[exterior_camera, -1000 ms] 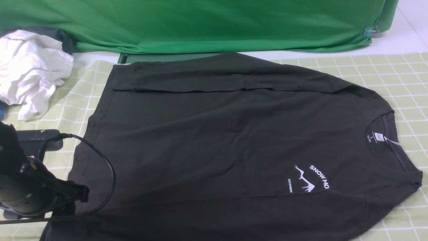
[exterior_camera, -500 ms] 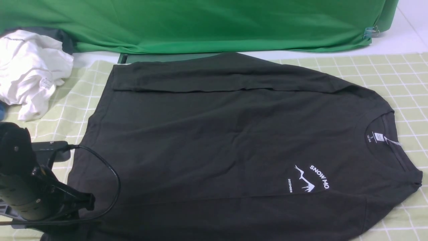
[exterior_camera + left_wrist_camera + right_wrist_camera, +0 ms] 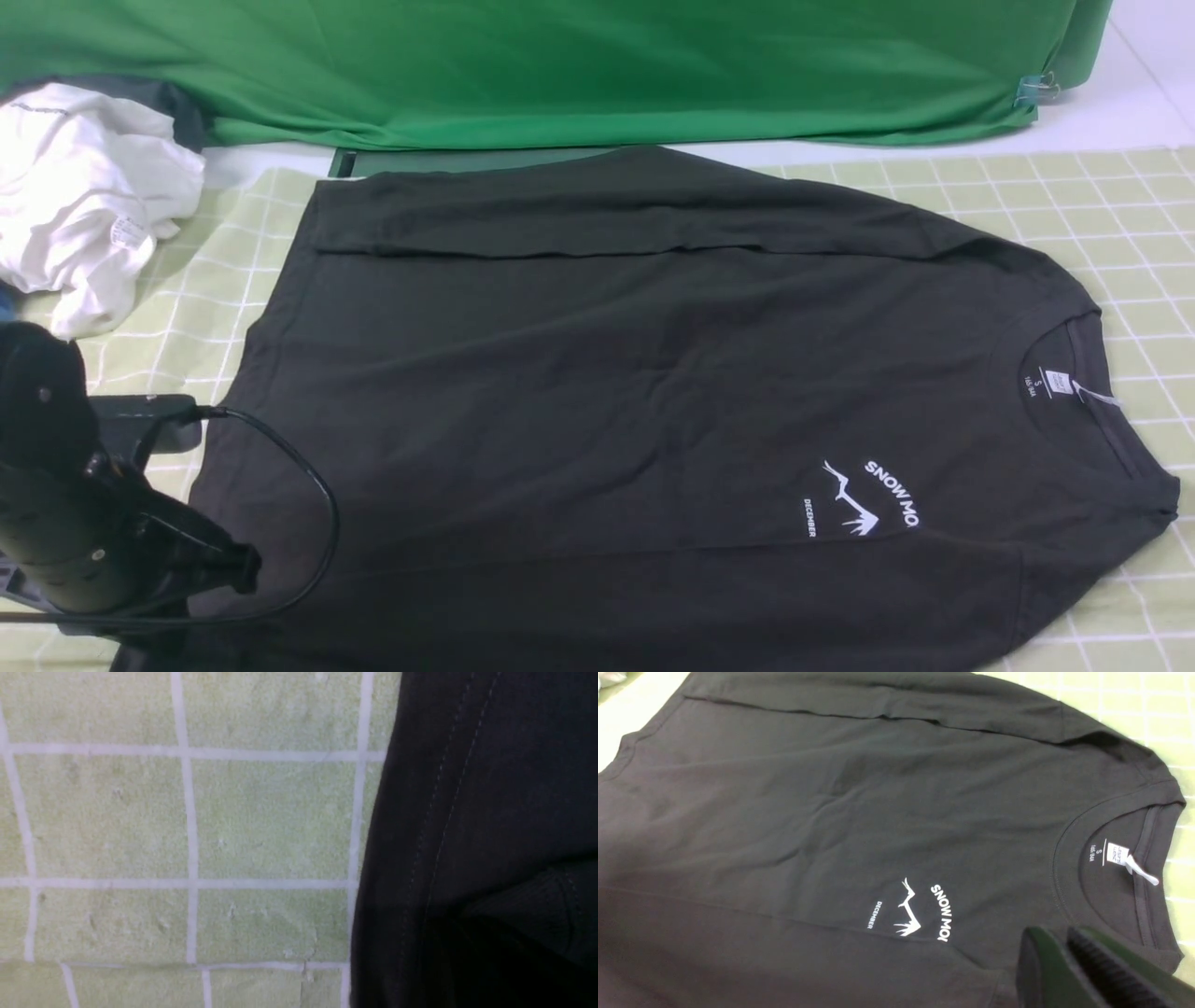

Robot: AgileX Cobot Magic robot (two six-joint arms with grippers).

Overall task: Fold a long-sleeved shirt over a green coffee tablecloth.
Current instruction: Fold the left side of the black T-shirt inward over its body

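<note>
The long-sleeved shirt point(image 3: 653, 392) lies flat and dark on the green coffee tablecloth point(image 3: 1102, 205), collar to the right, far sleeve folded across its body. My left gripper point(image 3: 245, 563) is down at the shirt's near left hem corner, shut on the fabric. The left wrist view shows the stitched hem point(image 3: 420, 835) beside the checked tablecloth point(image 3: 187, 821), with the fingers lost in the dark. My right gripper point(image 3: 1057, 934) hovers above the shirt point(image 3: 831, 812) by the collar, fingers together with nothing between them. It is outside the front view.
A crumpled white garment point(image 3: 84, 187) sits at the far left. A plain green backdrop point(image 3: 560, 65) hangs along the back, held by a clip point(image 3: 1036, 89). My left arm's black cable point(image 3: 308, 467) loops over the shirt's left edge.
My left arm has shifted a little right and down onto the shirt's hem corner, and its jaws have closed. The shirt lies as before.
</note>
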